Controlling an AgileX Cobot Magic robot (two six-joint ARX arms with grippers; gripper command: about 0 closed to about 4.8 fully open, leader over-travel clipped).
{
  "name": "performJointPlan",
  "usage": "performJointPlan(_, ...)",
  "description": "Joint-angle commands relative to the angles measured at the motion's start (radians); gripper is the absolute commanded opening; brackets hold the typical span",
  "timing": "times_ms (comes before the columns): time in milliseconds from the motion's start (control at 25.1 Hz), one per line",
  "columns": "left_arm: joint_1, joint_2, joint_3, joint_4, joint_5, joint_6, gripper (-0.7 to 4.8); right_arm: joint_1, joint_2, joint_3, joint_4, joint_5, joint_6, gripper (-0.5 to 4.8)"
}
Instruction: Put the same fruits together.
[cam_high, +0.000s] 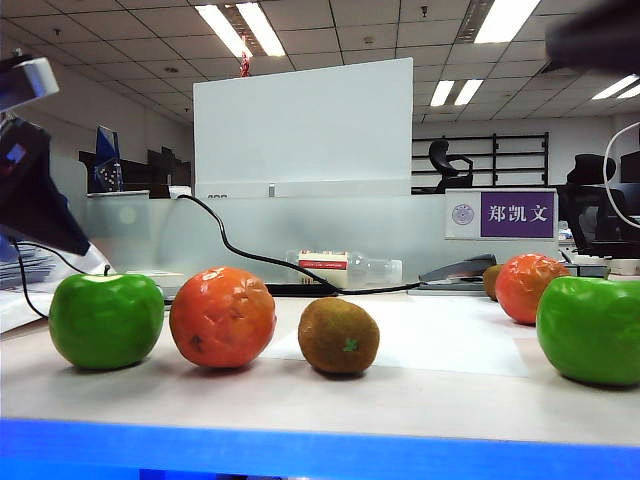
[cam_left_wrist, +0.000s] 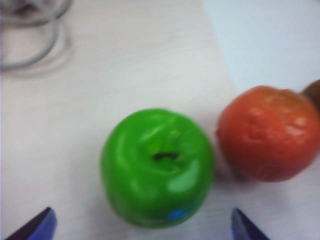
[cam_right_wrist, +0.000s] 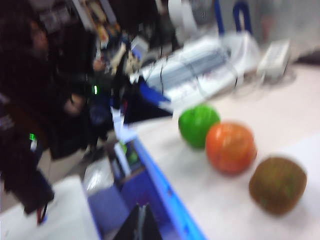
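We see a pale desk (cam_high: 450, 390) with a white board (cam_high: 300, 125) standing behind it and a black cable (cam_high: 250, 255) trailing down from the board to the desk. The six fruits lie in two groups of three, well apart. The left apple (cam_high: 105, 320) sits at the left end of a row. Just beside it, hardly apart, is the left orange (cam_high: 222, 316), and the left kiwi (cam_high: 338, 336) lies near that one with a small gap. At the far right the right apple (cam_high: 592, 330) stands nearest the camera, cut by the picture's edge. The right orange (cam_high: 530, 288) is behind it, and the right kiwi (cam_high: 491, 282) peeps out from behind that orange, mostly hidden. The left tool (cam_left_wrist: 141, 229) hangs over the left apple (cam_left_wrist: 157, 167), its blue fingertips (cam_left_wrist: 35, 225) spread wide on either side and clear of the fruit, with the left orange (cam_left_wrist: 270, 132) close by. The right tool (cam_right_wrist: 140, 222) is off the desk's blue front edge, looking across at the left apple (cam_right_wrist: 198, 125), left orange (cam_right_wrist: 231, 147) and left kiwi (cam_right_wrist: 277, 185). Through the blur its dark fingers look pressed together on nothing.
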Motion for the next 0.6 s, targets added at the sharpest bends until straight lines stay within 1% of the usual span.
performJointPlan(40, -0.001, 0.015, 0.004, 0.037, 0.061, 0.044, 4.79, 0.021, -0.001, 0.005, 0.070, 0.095, 0.003, -0.06)
performJointPlan(160, -0.001, 0.057, 0.005, 0.063, 0.121, 0.068, 4.79, 0.021, 0.000, 0.005, 0.069, 0.109, 0.002, -0.06)
performJointPlan(279, 0.000, 0.120, 0.005, 0.093, 0.151, 0.106, 4.79, 0.022, 0.022, 0.005, 0.064, 0.080, -0.047, -0.06)
performJointPlan(479, 0.000, 0.196, 0.018, 0.109, 0.131, 0.113, 4.79, 0.023, 0.107, 0.006, 0.072, 0.064, -0.055, -0.06)
performJointPlan(599, 0.000, 0.207, 0.019, 0.145, 0.082, 0.128, 4.79, 0.028, 0.183, 0.006, 0.148, 0.045, -0.056, -0.06)
